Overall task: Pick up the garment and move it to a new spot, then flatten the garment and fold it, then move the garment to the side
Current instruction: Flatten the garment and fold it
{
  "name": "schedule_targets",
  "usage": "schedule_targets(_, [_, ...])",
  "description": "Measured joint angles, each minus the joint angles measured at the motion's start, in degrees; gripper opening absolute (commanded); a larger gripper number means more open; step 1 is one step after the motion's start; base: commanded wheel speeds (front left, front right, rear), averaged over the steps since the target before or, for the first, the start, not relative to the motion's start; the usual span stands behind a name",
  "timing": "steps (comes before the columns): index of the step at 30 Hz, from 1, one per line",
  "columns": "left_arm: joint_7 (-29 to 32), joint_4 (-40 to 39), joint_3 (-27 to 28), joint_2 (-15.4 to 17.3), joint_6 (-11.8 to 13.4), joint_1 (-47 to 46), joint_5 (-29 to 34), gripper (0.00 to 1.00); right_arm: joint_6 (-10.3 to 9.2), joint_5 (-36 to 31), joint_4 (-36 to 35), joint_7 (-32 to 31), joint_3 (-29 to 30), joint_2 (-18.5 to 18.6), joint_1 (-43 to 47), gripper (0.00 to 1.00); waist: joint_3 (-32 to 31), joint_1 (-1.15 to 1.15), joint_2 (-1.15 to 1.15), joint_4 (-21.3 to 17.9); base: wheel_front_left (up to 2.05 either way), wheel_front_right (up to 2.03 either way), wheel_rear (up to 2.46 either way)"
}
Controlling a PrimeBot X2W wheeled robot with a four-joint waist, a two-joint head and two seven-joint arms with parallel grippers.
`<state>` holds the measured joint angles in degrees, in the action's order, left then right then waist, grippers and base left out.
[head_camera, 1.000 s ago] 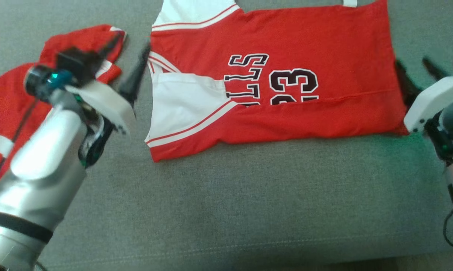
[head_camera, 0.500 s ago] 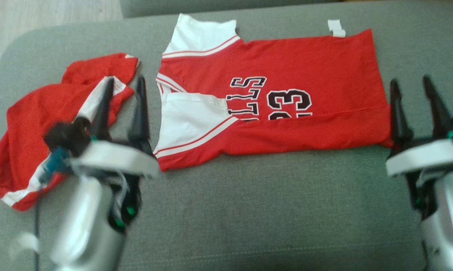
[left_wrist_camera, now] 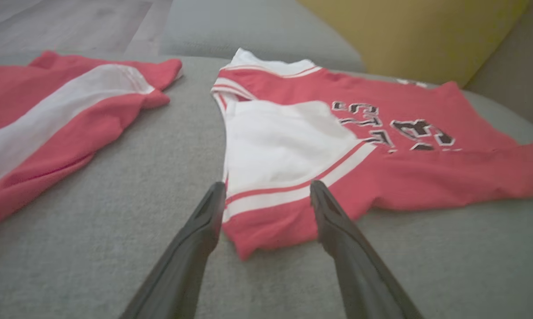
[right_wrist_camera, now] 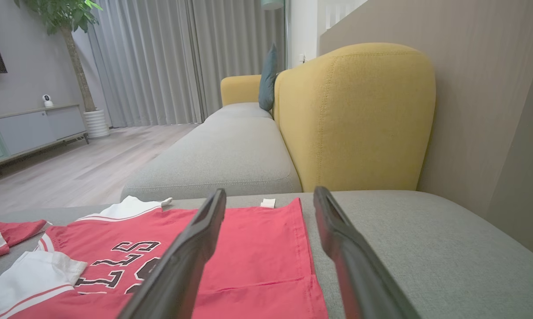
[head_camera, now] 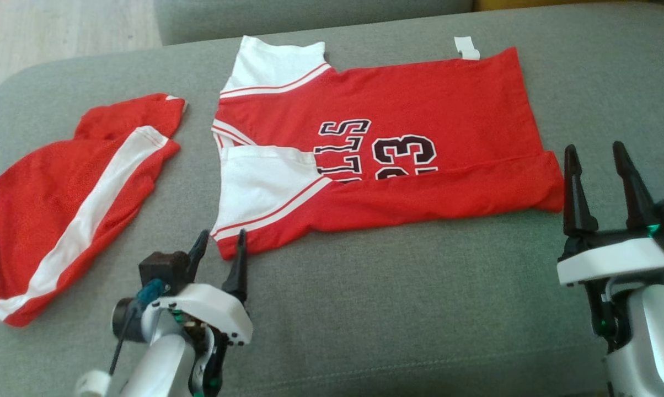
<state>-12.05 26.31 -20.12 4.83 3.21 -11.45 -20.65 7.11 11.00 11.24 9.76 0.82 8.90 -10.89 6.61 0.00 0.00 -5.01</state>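
Observation:
The garment (head_camera: pixel 420 99) is a red jersey with white sleeves and black lettering, lying sideways on the grey sofa seat (head_camera: pixel 392 309). Its near long edge is folded over, covering part of the lettering. My left gripper (head_camera: pixel 223 236) is open just before the garment's near left corner. In the left wrist view that corner of the garment (left_wrist_camera: pixel 271 221) lies between the spread fingers of the left gripper (left_wrist_camera: pixel 266 188). My right gripper (head_camera: pixel 594 149) is open, empty, just right of the hem's near corner. In the right wrist view the right gripper (right_wrist_camera: pixel 271 192) hangs above the garment (right_wrist_camera: pixel 257 248).
Red shorts with a white stripe (head_camera: pixel 73 204) lie crumpled at the seat's left, also in the left wrist view as shorts (left_wrist_camera: pixel 49 119). A yellow backrest (right_wrist_camera: pixel 355 115) rises beyond the seat. Wooden floor (head_camera: pixel 62 38) shows past the seat's far left.
The head camera has shifted, showing more of the seat. My left gripper has drawn back from beside the sleeves to the garment's near left corner. The right gripper now points straight up the view.

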Motion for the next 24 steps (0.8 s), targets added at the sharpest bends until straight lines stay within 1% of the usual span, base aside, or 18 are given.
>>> schedule_targets(1, [0.7, 1.42, 0.02, 0.08, 0.65, -0.52, 0.38, 1.0, 0.0, 0.0, -0.41, -0.46, -0.05, 0.0, -0.03, 1.0, 0.18, 0.0, 0.0, -0.2, 0.0, 0.0, 0.0])
schedule_targets(2, [0.7, 1.42, 0.02, 0.08, 0.65, -0.52, 0.38, 1.0, 0.0, 0.0, -0.41, -0.46, -0.05, 0.0, -0.03, 1.0, 0.18, 0.0, 0.0, -0.2, 0.0, 0.0, 0.0])
schedule_targets(3, [1.2, 3.49, 0.42, 0.14, 2.25, -1.78, 0.62, 1.0, 0.0, 0.0, -1.19, -0.8, -0.2, 0.0, -0.05, 1.0, 0.58, 0.0, 0.0, -0.61, 0.0, 0.0, 0.0])
schedule_targets(4, [1.2, 3.49, 0.42, 0.14, 2.25, -1.78, 0.62, 1.0, 0.0, 0.0, -1.19, -0.8, -0.2, 0.0, -0.05, 1.0, 0.58, 0.0, 0.0, -0.61, 0.0, 0.0, 0.0])
schedule_targets(7, [2.55, 6.15, 0.6, 0.4, 3.35, -3.74, 0.67, 1.0, 0.0, 0.0, -1.65, -1.24, -0.29, 0.0, -0.08, 1.0, 1.15, 0.0, 0.0, -1.2, 0.0, 0.0, 0.0])
schedule_targets(12, [6.01, 10.88, -0.19, 0.97, 2.85, -5.13, 0.99, 1.0, 0.0, 0.0, -1.9, -1.32, -0.37, -0.01, -0.08, 1.0, 1.75, 0.0, 0.0, -2.09, 0.0, 0.0, 0.0])
schedule_targets(20, [6.67, 14.37, -1.08, 1.41, 2.81, -7.61, 1.47, 1.0, 0.0, 0.0, -2.47, -1.98, -0.13, 0.0, -0.08, 1.0, 2.21, 0.0, 0.0, -2.65, 0.0, 0.0, 0.0])
schedule_targets(24, [6.36, 15.34, -1.15, 1.36, 2.24, -8.33, 1.23, 1.0, 0.0, -0.02, -2.86, -2.49, 0.21, 0.0, -0.08, 1.0, 2.52, 0.0, 0.0, -2.53, 0.0, 0.0, 0.0])
